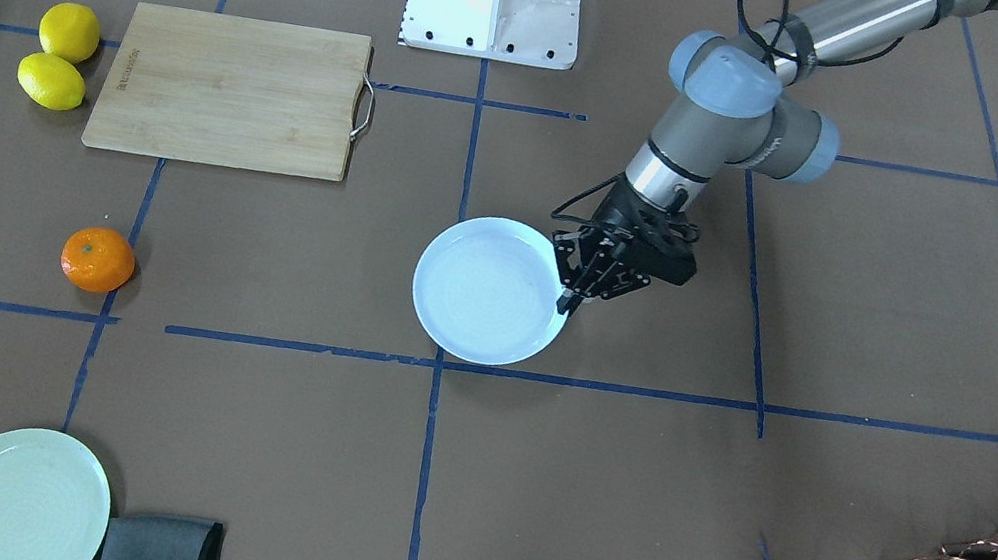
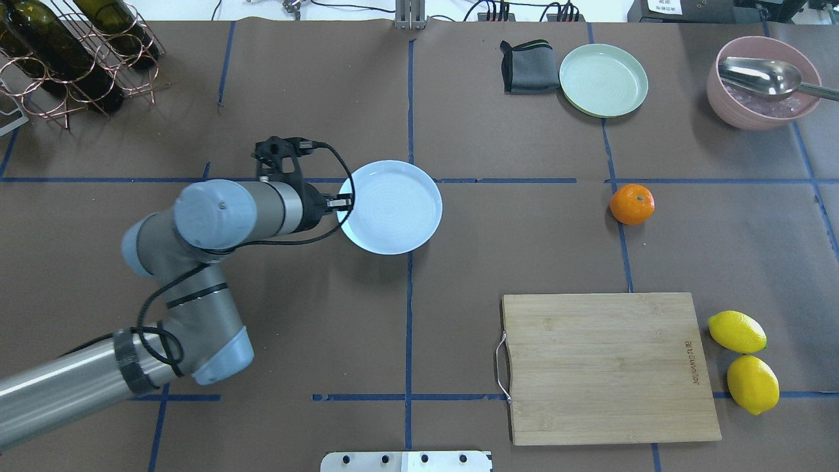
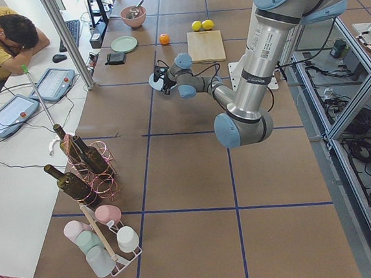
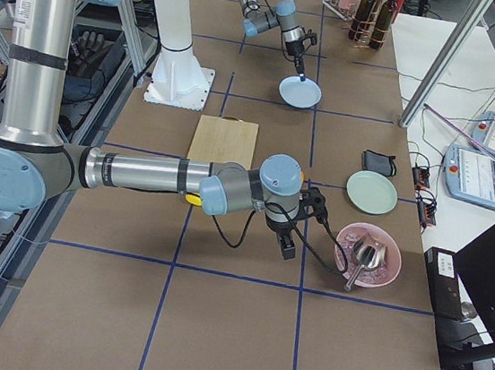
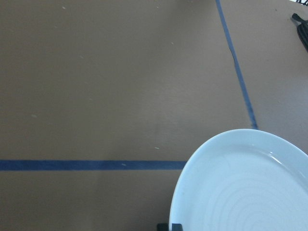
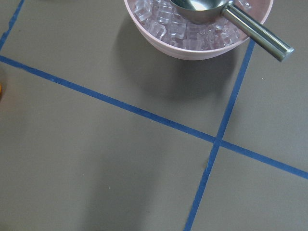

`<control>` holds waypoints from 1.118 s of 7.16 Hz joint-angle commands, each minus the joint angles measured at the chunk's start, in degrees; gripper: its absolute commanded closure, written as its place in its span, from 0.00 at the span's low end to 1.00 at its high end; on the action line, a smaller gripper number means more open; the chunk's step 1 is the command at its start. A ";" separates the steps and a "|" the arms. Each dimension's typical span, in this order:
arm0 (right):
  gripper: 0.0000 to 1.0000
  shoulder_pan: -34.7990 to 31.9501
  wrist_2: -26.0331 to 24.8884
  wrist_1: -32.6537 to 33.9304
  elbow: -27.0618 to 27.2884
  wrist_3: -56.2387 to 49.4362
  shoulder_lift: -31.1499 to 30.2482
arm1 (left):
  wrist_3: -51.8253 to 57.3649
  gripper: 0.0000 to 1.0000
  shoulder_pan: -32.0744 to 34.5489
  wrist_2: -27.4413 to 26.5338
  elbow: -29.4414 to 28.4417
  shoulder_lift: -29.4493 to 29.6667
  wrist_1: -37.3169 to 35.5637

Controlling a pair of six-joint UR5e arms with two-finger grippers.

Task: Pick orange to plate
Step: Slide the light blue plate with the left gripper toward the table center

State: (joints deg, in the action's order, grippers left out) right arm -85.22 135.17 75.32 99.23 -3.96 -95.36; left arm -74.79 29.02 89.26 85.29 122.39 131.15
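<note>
Looking over a brown worktop [image 2: 295, 314] gridded with blue tape. Finding the orange [image 2: 632, 204] sitting untouched in the right half, well apart from both arms, between the board [image 2: 603, 367] toward the near edge and a green plate [image 2: 603, 80] toward the far edge. Finding the plate [image 2: 393, 210] held empty above the worktop near the middle, mostly just left of the centre line. Reaching in low from the left side and meeting the plate's left rim with the left tool [image 1: 570, 300], fingers drawn close together and seemingly nipping that rim. Seeing, from the left wrist, the same rim running right up to the fingertips. Hanging over the right end near the ice bowl [image 2: 721, 108] with the right tool [image 4: 287, 242], fingers wide apart. Judging the task as barely begun: only the plate picked up, nothing on the plate. Remaining, by this reading: settling the plate, closing a tool on the orange, lifting it, carrying it toward the middle and setting it down inside the rim.
</note>
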 commanded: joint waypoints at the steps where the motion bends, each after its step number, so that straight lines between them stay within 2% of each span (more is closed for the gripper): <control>1: 0.00 -0.03 0.00 0.00 0.08 0.10 0.00 | -0.89 1.00 -3.96 -4.62 -4.43 3.65 -0.55; 8: 0.00 -0.03 0.00 0.00 0.08 0.10 0.09 | -0.53 1.00 -1.51 -4.36 -3.91 3.12 -0.64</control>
State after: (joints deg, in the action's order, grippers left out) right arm -85.25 135.18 75.32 99.37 -3.81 -95.27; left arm -75.32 27.30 84.95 81.44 125.70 130.46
